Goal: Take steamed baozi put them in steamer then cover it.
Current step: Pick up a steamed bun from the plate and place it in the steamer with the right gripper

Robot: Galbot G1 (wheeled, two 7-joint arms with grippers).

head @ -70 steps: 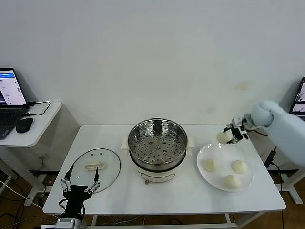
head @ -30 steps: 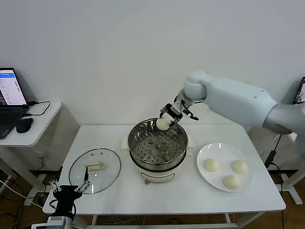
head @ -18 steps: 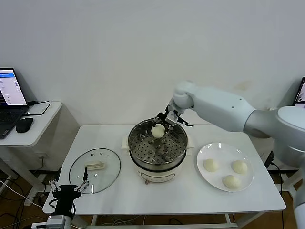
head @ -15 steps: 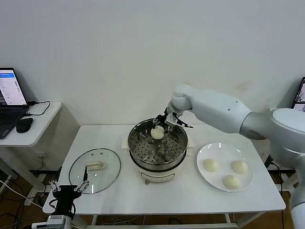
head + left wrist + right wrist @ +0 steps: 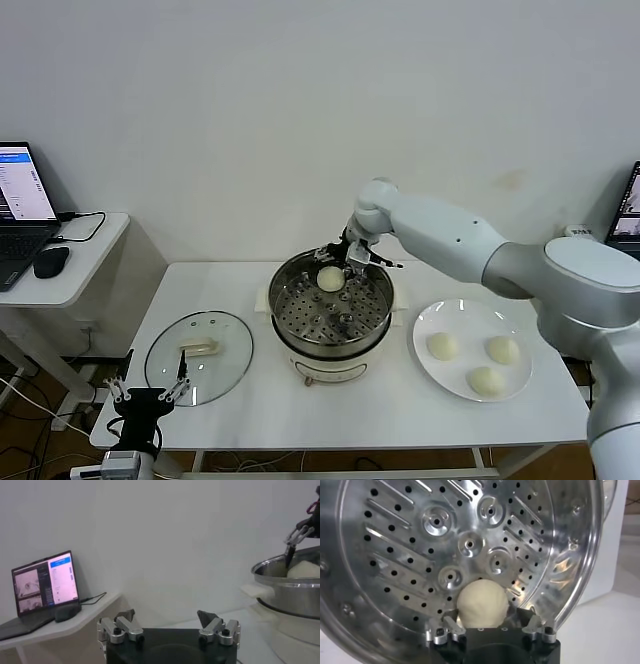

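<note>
One steamed baozi (image 5: 330, 279) (image 5: 482, 605) lies on the perforated tray (image 5: 420, 555) at the far side of the steamer (image 5: 283, 283). My right gripper (image 5: 345, 262) (image 5: 486, 617) hangs just over it, open, its fingers spread on either side of the bun and clear of it. Three more baozi (image 5: 441, 346) (image 5: 502, 349) (image 5: 485, 380) rest on the white plate (image 5: 460, 318) to the right of the steamer. The glass cover (image 5: 225, 345) lies flat on the table to the left. My left gripper (image 5: 148, 392) (image 5: 166, 615) is parked open, low at the table's front left corner.
A side table on the left carries a laptop (image 5: 20, 215) and a mouse (image 5: 50, 262). Another screen (image 5: 630, 205) shows at the right edge. From the left wrist, the steamer's wall (image 5: 290, 587) rises nearby with the bun (image 5: 305, 570) above its rim.
The right gripper carried a baozi from the plate over the steamer, lowered it to the tray's far side, and its fingers spread apart. The left arm stayed low.
</note>
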